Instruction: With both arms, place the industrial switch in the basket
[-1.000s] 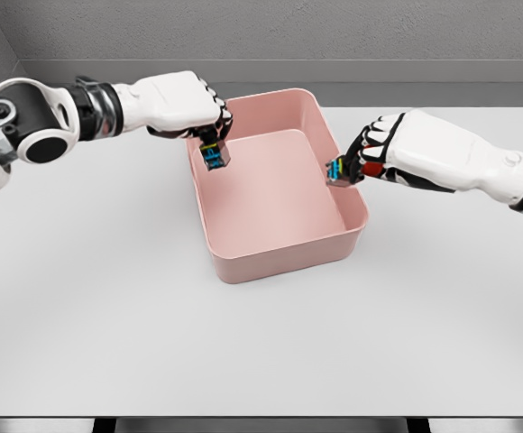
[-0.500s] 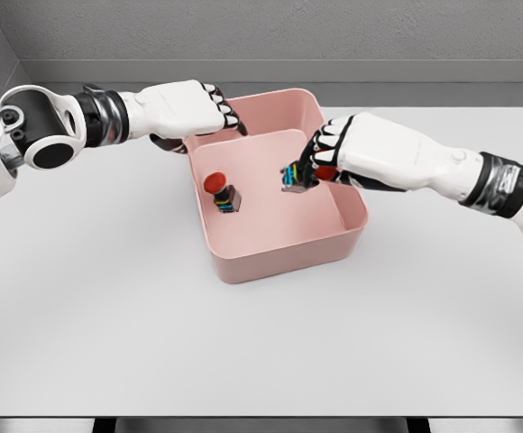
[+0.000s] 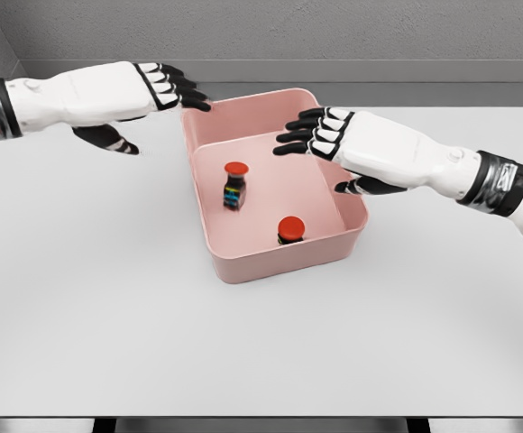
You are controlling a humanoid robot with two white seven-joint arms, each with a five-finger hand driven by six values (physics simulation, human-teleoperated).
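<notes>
Two industrial switches with red round buttons lie inside the pink basket (image 3: 243,269). One switch (image 3: 235,186) stands near the basket's middle left, showing a dark body with blue and yellow marks. The other switch (image 3: 290,229) rests near the front wall. My left hand (image 3: 158,95) hovers at the basket's back left corner, fingers spread, holding nothing. My right hand (image 3: 320,144) hangs over the basket's right side, fingers stretched out and empty.
The basket sits on a white table (image 3: 108,307) whose front edge runs along the bottom of the view. A grey wall (image 3: 334,32) stands behind the table.
Both hands have let go of their switches and spread their fingers. The second switch dropped to the basket's front wall. The left arm drew back to the left.
</notes>
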